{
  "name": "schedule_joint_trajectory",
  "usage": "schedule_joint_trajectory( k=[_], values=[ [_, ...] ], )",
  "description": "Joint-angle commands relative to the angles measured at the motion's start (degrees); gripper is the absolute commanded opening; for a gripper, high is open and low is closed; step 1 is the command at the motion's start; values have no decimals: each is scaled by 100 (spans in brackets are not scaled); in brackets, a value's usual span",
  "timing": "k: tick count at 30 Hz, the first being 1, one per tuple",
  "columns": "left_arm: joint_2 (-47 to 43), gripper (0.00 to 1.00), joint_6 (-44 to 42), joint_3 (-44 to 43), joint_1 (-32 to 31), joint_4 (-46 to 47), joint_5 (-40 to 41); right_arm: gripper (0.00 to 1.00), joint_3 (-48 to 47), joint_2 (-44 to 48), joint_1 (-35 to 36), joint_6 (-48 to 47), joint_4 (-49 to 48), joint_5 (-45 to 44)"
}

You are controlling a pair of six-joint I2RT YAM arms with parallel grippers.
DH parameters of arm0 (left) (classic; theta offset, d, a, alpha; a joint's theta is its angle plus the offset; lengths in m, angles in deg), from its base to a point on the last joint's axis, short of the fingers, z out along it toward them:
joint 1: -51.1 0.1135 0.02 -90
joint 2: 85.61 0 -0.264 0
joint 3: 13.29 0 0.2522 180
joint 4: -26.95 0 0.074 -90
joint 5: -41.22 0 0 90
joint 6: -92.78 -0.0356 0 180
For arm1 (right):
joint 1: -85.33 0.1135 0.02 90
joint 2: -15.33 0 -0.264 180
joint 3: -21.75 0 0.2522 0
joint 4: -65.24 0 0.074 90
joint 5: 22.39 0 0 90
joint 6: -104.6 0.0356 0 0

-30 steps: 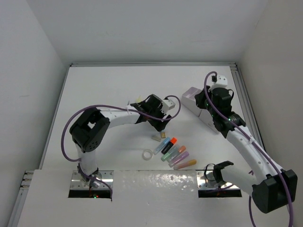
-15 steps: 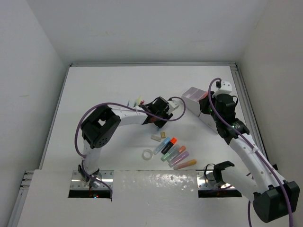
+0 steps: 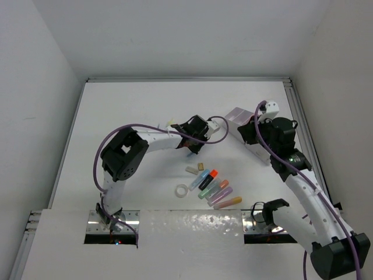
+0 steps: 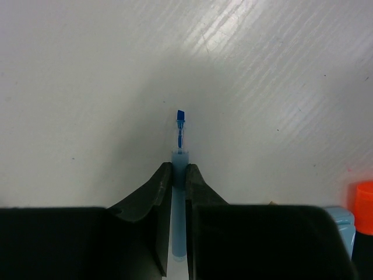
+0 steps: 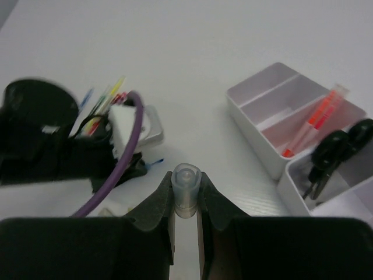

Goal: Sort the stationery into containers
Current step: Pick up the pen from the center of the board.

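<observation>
Drawing back from the highlighters [image 3: 215, 188], left fingers [image 4: 163, 182] held a blue pen [image 4: 180, 153] pinched. Right fingers [image 5: 164, 193], clamping a pale pen [image 5: 186, 201], hovered by the organizer [image 5: 256, 125]; both seemingly awaited filing.

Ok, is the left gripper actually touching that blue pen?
Touching. The left wrist view shows the left gripper closed on the blue pen, with a finger pressed against each side of its barrel and no gap.

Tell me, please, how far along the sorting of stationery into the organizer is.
Done: an orange-red pen and black-handled scissors lie in compartments of the pale plastic organizer. In hand: the left gripper is shut on a thin blue pen, the right gripper on a pale translucent tube. Left: pastel highlighters, a clear tape ring and small beige erasers on the table.
</observation>
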Motion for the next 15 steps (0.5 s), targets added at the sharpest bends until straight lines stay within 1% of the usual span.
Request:
schedule_joint_trajectory(
  k=[1,3,4,5,7,8,11,12,13,15],
  values=[
    [-408,0,-196,-479,271,-338,-447,0,-314,225,-16,-714,-37,1574],
    [-646,0,-398,-515,473,-522,-677,0,-489,252,-16,-1013,60,1963],
    [-761,0,-485,-507,535,-575,-913,0,-569,261,-24,-1118,200,2147],
    [-1032,0,-713,-472,648,-689,-1028,0,-639,261,-16,-1311,289,2489],
    [-1340,0,-942,-384,754,-760,-1257,0,-815,261,-16,-1461,447,2816],
    [-1664,0,-1187,-297,833,-760,-1484,0,-876,269,-16,-1662,517,3122],
    [-2447,0,-1679,221,974,-524,-1942,0,-1052,270,-16,-1892,702,3519],
    [-2658,0,-1786,519,1018,-427,-2074,0,-1122,243,-16,-1963,798,3547],
    [-3069,0,-1857,687,1053,-331,-2328,0,-1149,243,-16,-2329,878,3547],
    [-3441,0,-1954,1178,1124,29,-2558,0,-1053,226,28,-2743,1097,3521]
  ],
)
